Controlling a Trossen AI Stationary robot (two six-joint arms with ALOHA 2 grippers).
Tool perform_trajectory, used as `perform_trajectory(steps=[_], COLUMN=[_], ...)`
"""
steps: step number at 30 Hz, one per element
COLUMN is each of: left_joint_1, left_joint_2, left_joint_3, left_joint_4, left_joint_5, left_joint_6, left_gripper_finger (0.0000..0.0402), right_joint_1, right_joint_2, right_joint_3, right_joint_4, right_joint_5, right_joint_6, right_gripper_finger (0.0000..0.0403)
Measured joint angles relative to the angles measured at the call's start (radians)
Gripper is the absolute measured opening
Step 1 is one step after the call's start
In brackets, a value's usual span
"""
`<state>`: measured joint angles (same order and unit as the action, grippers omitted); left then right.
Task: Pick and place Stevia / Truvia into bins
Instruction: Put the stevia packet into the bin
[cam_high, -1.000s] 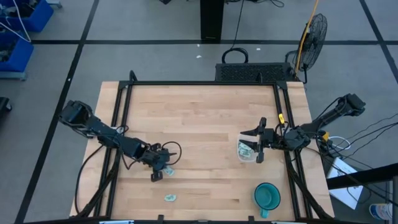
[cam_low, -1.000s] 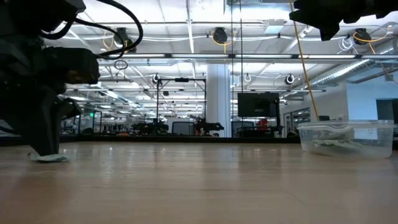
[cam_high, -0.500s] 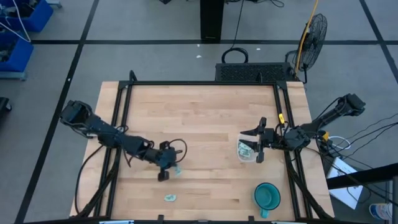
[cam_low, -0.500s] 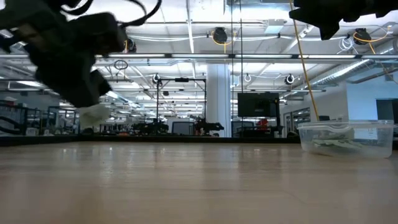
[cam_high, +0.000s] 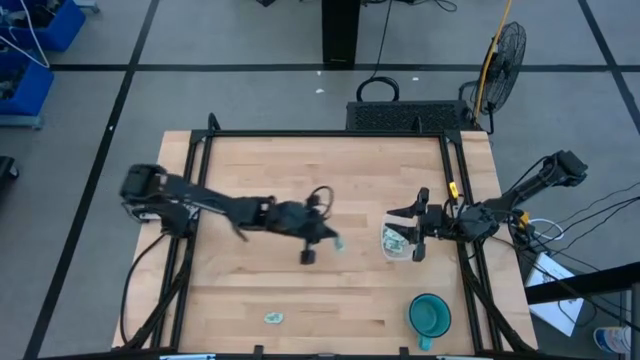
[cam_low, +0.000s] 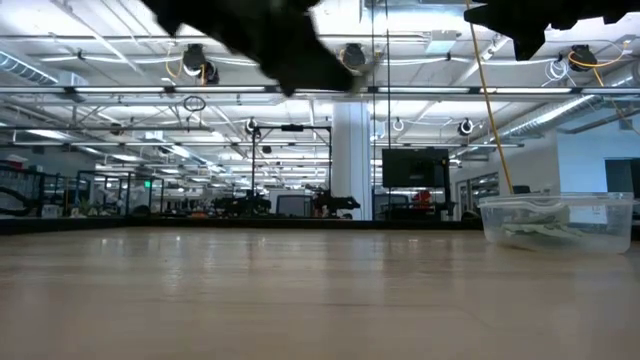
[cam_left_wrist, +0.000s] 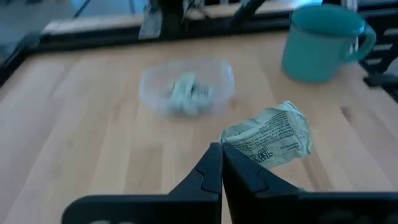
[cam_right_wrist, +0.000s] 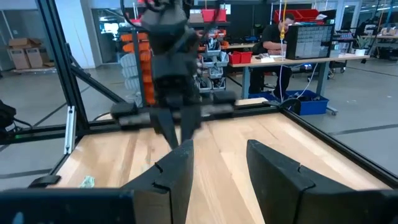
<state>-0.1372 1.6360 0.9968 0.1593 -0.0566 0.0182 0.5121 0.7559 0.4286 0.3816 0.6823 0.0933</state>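
My left gripper (cam_high: 318, 243) hangs over the middle of the table, shut on one crumpled pale green and white Stevia packet (cam_left_wrist: 270, 137). In the high view the packet (cam_high: 338, 243) shows just left of the clear bin (cam_high: 395, 240). The bin (cam_left_wrist: 186, 90) stands on the table's right side with several packets inside. Another packet (cam_high: 273, 318) lies flat near the table's near edge. My right gripper (cam_high: 418, 226) waits open, raised above the bin's right side, touching nothing. My left gripper pinches the packet between its two fingertips (cam_left_wrist: 214, 168) at the packet's near corner (cam_left_wrist: 233, 146). The fingers point toward the table's right. The packet is lifted clear of the table and sticks out beyond the fingertips, crumpled.
A round teal cup with a handle (cam_high: 430, 315) stands near the table's near right corner. A black frame (cam_high: 200, 160) runs along the table's sides. Bare wood lies between my left gripper and the bin. A person sits at a desk (cam_right_wrist: 277, 37) in the room beyond.
My left gripper has risen from the table's left near part with the packet in its fingers and swung toward the right, toward the bin. The packet has been lifted clear of the wood. My right arm has kept still.
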Motion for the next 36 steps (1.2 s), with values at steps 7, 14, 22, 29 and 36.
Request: perform_trajectory(steps=[7,14,22,29,36], left_joint_1=[0.078,0.111,0.123,0.124,0.122], left_joint_2=[0.350,0.650,0.697,0.695,0.695], left_joint_3=[0.336,0.696,0.778,0.778,0.778], left_joint_4=[0.056,-0.009,-0.172,-0.130,-0.133], left_joint_5=[0.096,0.134,0.112,0.110,0.109], left_joint_6=[0.082,0.104,0.128,0.126,0.133], left_gripper_finger=[0.0003,0.0019,0.0021,0.0027,0.0120], right_joint_1=[-0.014,-0.028,-0.027,-0.027,-0.027], right_joint_2=[0.000,0.000,0.000,0.000,0.000], right_joint_3=[0.000,0.000,0.000,0.000,0.000], right_joint_4=[0.019,0.010,0.002,0.002,0.002], right_joint_5=[0.001,0.002,0.000,-0.002,-0.002], right_joint_6=[-0.003,-0.001,-0.001,0.000,0.000], right_gripper_finger=[0.0141,0.0141,0.0141,0.0141,0.0141])
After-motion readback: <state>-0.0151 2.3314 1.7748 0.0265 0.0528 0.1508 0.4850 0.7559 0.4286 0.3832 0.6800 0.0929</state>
